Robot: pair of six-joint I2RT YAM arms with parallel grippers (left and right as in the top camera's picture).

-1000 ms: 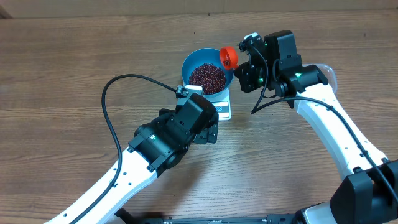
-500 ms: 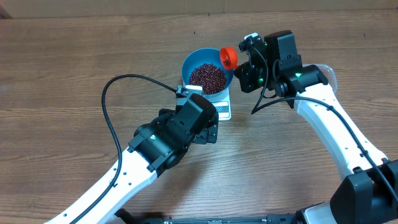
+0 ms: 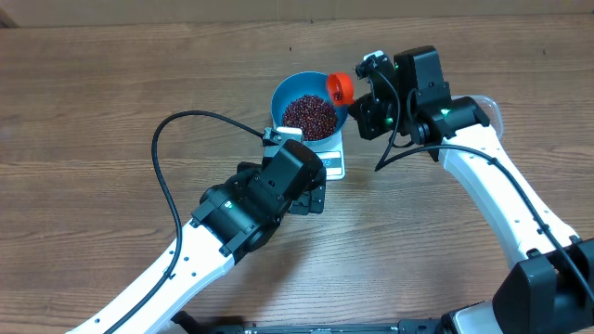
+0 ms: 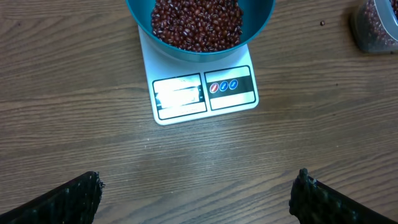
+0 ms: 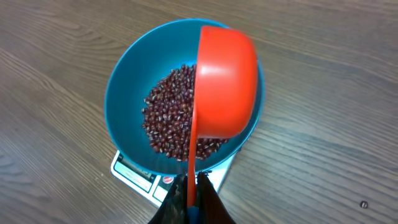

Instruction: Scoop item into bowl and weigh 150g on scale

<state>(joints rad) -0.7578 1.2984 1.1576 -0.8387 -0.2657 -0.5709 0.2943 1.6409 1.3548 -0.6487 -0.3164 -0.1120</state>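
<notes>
Over bowl (image 5: 124,81) w/ beans (image 5: 165,121) on scale (image 4: 231,87), right hand (image 5: 192,198) clamping red scoop (image 5: 227,81)

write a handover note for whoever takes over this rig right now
Left gripper: open, empty, hovering over the table in front of the scale.
Right gripper: shut on the handle of the orange scoop, which is tipped on its side over the bowl.
The bowl sits on the scale and holds a heap of beans. A tub with more beans stands off to the side.
Done: beans are in the bowl.
Left: the display is too washed out to read, so check the weight, then add or remove beans as needed.
</notes>
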